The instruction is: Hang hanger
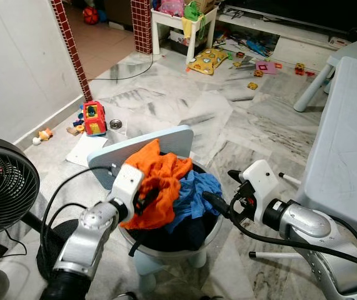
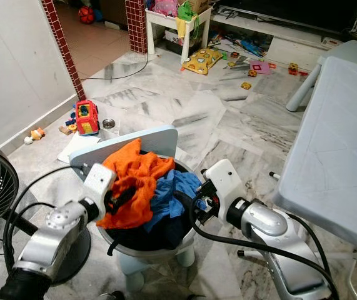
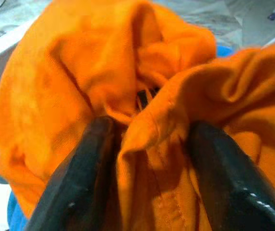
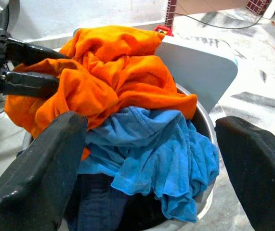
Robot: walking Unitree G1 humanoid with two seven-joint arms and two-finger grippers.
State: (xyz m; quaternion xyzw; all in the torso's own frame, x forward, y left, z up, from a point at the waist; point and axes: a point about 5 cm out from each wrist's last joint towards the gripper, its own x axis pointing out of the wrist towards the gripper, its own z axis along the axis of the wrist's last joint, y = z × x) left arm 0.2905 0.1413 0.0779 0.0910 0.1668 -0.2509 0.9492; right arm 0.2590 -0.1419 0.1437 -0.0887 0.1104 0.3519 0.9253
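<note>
A metal basin (image 1: 214, 230) full of clothes stands on a small pale blue chair (image 1: 165, 139) in front of me. An orange garment (image 1: 165, 172) lies on top, over a blue cloth (image 1: 197, 190) and dark clothes. My left gripper (image 1: 145, 200) is at the basin's left side, open around a fold of the orange garment (image 3: 142, 72). The black fingers (image 3: 82, 178) press into the fabric on both sides. My right gripper (image 1: 225, 189) hovers at the basin's right rim, open, with the blue cloth (image 4: 151, 159) just beyond its fingers (image 4: 36, 173).
A black floor fan (image 1: 3, 184) stands close on my left. A pale blue table (image 1: 347, 144) runs along the right. Toys (image 1: 94, 119) and papers are scattered on the marble floor further ahead, with a white shelf (image 1: 184, 25) at the back.
</note>
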